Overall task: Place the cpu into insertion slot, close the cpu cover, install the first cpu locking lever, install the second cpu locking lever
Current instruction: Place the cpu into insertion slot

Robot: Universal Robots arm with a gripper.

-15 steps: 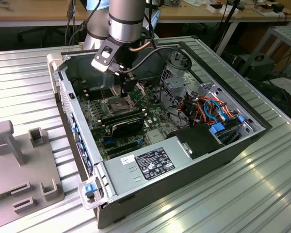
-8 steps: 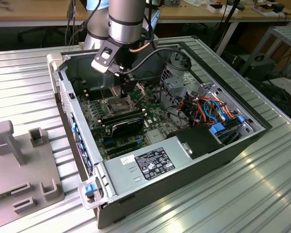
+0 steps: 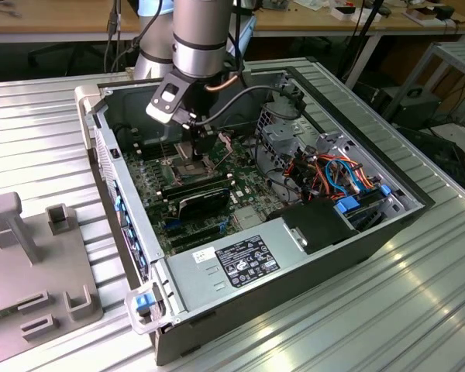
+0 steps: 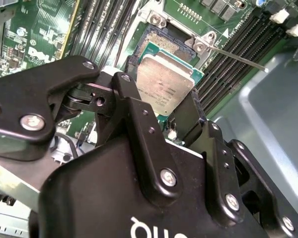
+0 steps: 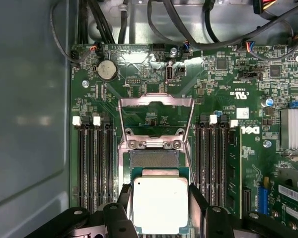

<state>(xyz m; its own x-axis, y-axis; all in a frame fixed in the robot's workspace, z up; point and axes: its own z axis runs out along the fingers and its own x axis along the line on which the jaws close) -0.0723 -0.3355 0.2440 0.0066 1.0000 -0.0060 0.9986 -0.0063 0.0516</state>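
Observation:
In both wrist views my gripper (image 5: 160,198) is shut on the cpu (image 5: 160,204), one black finger (image 5: 123,198) at each of two opposite edges. The chip's silvery top faces up. It hangs just above the green board and overlaps one edge of the insertion slot (image 5: 154,158), whose dark pin field still shows beyond it. The cpu cover (image 5: 156,98) stands swung open on the far side of the slot, board visible through its window. A thin metal lever (image 4: 238,58) sticks out beside the slot (image 4: 161,42). In the exterior view the gripper (image 3: 195,151) reaches down into the open computer case.
Long black memory slots (image 5: 94,163) run along both sides of the slot. A black card (image 3: 203,198), a power supply (image 3: 248,260) and coloured cables (image 3: 333,174) sit inside the case. A grey fixture (image 3: 31,263) lies at the exterior view's left.

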